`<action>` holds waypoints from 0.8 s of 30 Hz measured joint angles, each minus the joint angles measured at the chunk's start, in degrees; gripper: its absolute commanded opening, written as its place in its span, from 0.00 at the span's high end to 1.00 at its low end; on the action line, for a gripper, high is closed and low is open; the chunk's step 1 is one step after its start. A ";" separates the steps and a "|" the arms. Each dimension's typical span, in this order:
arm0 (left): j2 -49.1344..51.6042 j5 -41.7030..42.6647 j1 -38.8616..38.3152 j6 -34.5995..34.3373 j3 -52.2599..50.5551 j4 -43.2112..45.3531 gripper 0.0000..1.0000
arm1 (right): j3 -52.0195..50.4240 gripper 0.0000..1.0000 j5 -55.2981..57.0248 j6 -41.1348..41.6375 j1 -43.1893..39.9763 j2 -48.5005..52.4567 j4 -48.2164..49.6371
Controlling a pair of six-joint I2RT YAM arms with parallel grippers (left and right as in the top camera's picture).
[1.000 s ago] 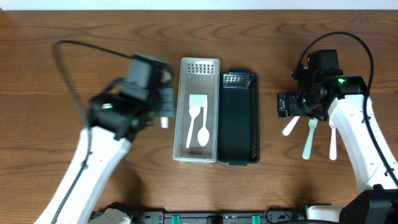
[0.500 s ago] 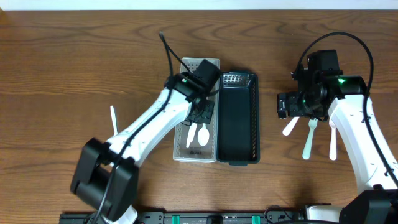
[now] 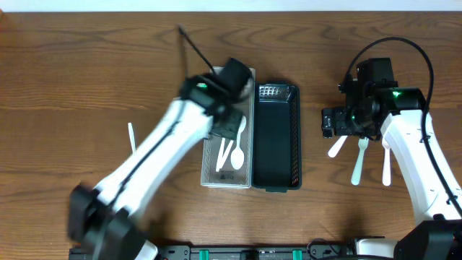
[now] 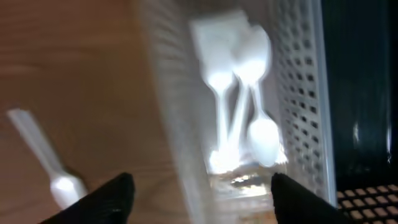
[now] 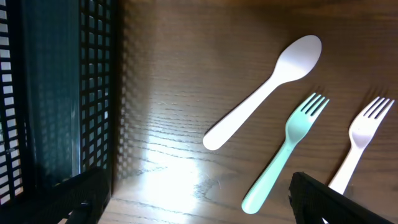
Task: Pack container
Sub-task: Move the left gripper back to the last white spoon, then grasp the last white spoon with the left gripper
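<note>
The white perforated container (image 3: pixel 246 79) stands mid-table and holds white spoons (image 4: pixel 239 93), which also show from above as white spoons (image 3: pixel 237 153). My left gripper (image 3: pixel 229 124) hovers over its left part; in the left wrist view this gripper (image 4: pixel 205 200) is open, with nothing between its dark fingertips (image 4: pixel 115 196). A dark basket (image 3: pixel 291 137) sits to the right of the white one. My right gripper (image 5: pixel 196 199) is open above bare wood, between the dark basket (image 5: pixel 56 93) and a white spoon (image 5: pixel 261 93), a mint fork (image 5: pixel 283 162) and a white fork (image 5: pixel 360 143).
One white utensil (image 3: pixel 131 137) lies alone on the wood left of the containers, seen blurred as a white utensil (image 4: pixel 43 155) in the left wrist view. The right arm (image 3: pixel 419 166) partly covers the cutlery at the right.
My left arm came down over the white container and its jaws opened. One more white spoon now lies in the container. The right arm has not moved.
</note>
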 measured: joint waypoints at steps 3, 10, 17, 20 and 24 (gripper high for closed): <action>-6.10 -2.16 6.51 0.37 1.66 -3.76 0.17 | 0.00 0.04 -0.02 0.00 0.00 0.00 0.00; -9.42 -0.98 29.38 1.95 -0.24 -3.76 0.12 | 0.00 0.04 0.00 0.00 -0.02 0.00 0.02; -3.74 4.46 41.88 4.70 -11.58 6.45 0.10 | 0.00 0.04 -0.02 0.00 0.00 0.00 -0.04; -0.09 5.29 42.99 5.01 -15.37 9.42 0.10 | 0.00 0.04 -0.02 0.00 0.00 0.00 -0.07; 4.66 6.14 43.06 5.99 -18.34 13.18 0.10 | 0.00 0.04 0.00 0.00 0.00 0.00 -0.11</action>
